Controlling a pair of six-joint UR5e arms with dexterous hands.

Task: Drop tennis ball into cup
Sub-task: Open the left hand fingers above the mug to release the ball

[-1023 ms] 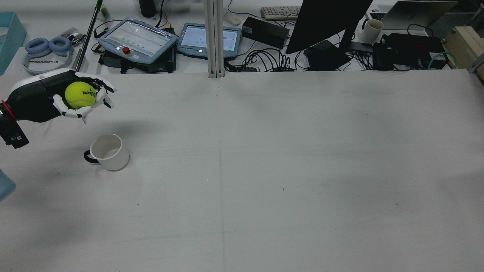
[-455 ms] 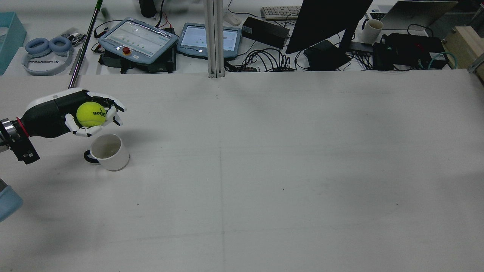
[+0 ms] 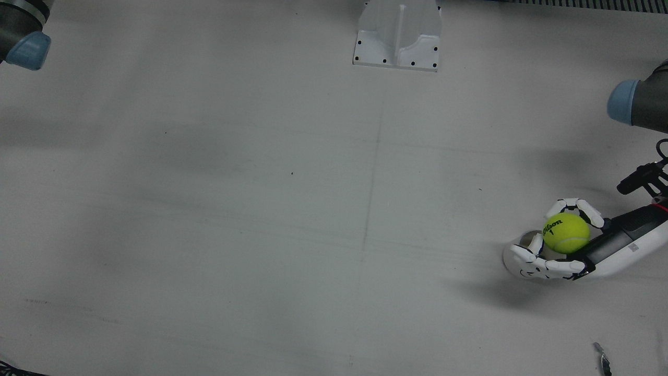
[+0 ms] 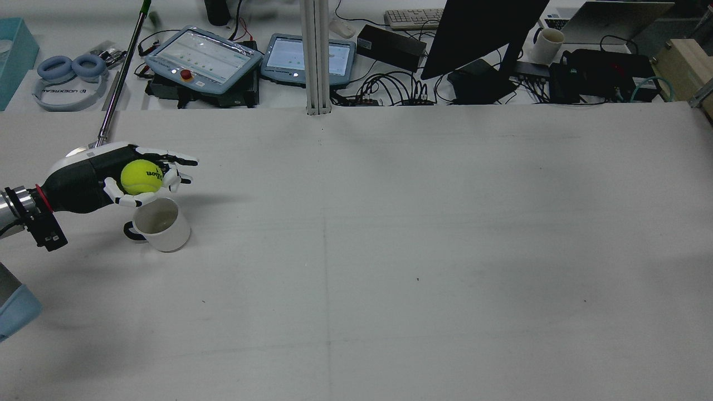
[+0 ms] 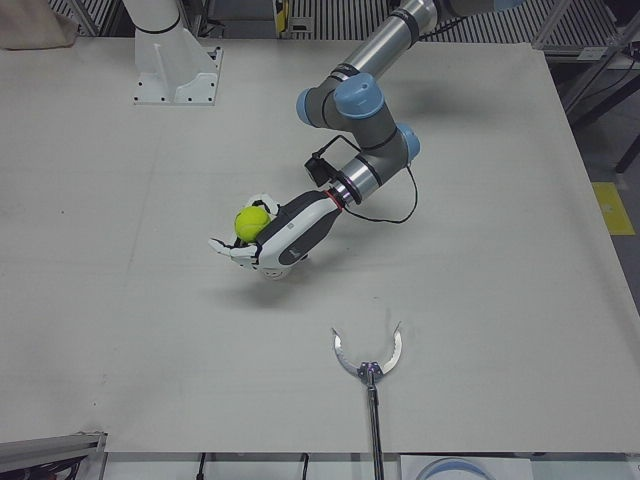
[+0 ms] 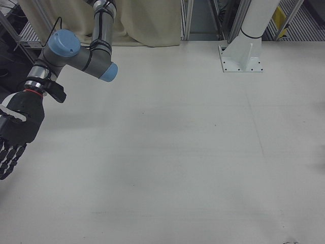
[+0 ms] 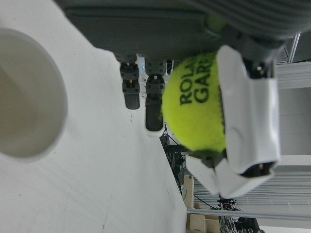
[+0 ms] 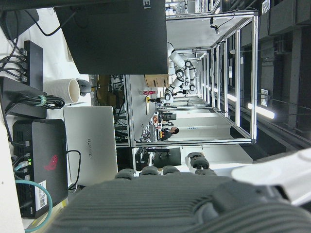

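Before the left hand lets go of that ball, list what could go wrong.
1. The tennis ball sits over the far rim of the white cup rather than its centre, so a release now may clip the rim and bounce onto the table.
2. The left hand hangs very close above the cup; its opening fingers could knock it.
3. The ball looks nearly as wide as the cup's mouth, leaving little margin.

**Even overhead light, soft shadows**

Diffuse light from above keeps the counter (image 4: 390, 250) bright and flat. A soft shadow pools on the counter just beside the cup (image 4: 161, 224). Close to the lens, the tennis ball (image 7: 194, 104) looks slightly blurred.
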